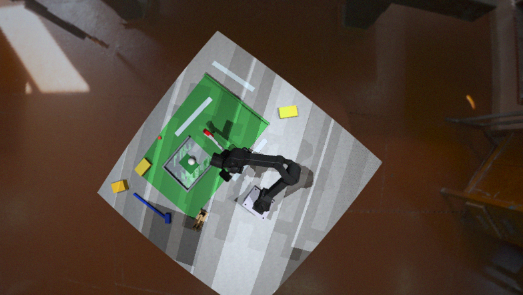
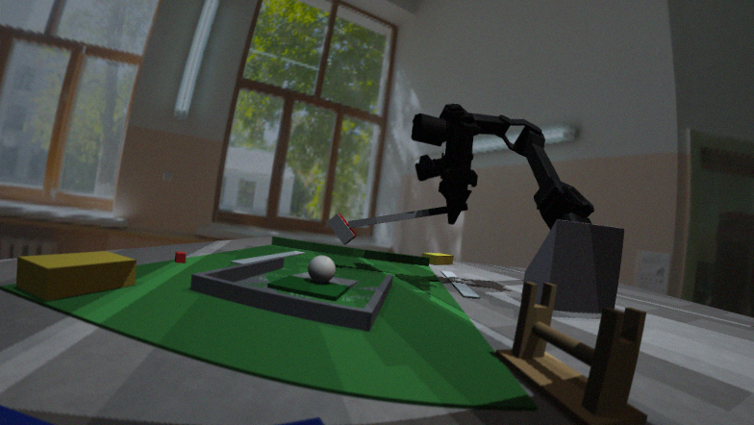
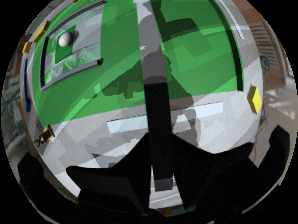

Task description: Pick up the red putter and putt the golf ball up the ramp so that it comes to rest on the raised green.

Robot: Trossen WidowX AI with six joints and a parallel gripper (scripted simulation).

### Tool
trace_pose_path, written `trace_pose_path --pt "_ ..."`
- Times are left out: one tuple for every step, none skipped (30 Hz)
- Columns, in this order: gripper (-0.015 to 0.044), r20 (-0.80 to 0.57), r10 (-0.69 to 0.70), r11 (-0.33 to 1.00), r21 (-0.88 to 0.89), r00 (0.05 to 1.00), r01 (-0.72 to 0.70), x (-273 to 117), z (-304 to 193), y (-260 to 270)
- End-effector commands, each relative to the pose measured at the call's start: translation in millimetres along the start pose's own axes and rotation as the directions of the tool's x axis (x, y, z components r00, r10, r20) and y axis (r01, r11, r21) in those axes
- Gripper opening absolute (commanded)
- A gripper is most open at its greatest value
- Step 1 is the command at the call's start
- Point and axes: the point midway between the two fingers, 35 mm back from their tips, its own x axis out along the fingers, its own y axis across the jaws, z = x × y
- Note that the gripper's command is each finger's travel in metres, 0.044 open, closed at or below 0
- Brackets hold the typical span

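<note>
The white golf ball (image 1: 191, 161) (image 2: 321, 269) (image 3: 65, 39) sits on the dark green raised square (image 1: 183, 162) (image 2: 295, 287) inside the low grey walls (image 1: 177, 178) (image 2: 285, 305). My gripper (image 2: 455, 212) (image 3: 157, 135) is shut on the dark grip of the red putter (image 1: 207, 133) (image 2: 342, 228) (image 3: 153, 65). The putter is held in the air, its shaft reaching out from the fingers and its red and grey head above the mat, clear of the ball. In the top view the arm hides the fingers; in the wrist view the putter head is out of frame.
The green mat (image 1: 237, 109) (image 2: 211, 342) has a raised back edge. A blue putter (image 1: 151, 207) and a wooden stand (image 1: 199, 219) (image 2: 565, 342) (image 3: 46, 135) lie past its near side. Yellow blocks (image 1: 288, 111) (image 2: 79, 274) (image 3: 255, 100) and a small red cube (image 1: 159, 137) (image 2: 180, 257) are around.
</note>
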Motion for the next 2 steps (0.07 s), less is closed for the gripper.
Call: trace_pose_path --pt "0.0 0.002 0.0 1.0 -0.004 1.0 0.0 0.1 0.2 0.3" --pt "0.0 0.002 0.0 1.0 -0.004 1.0 0.0 0.1 0.2 0.3"
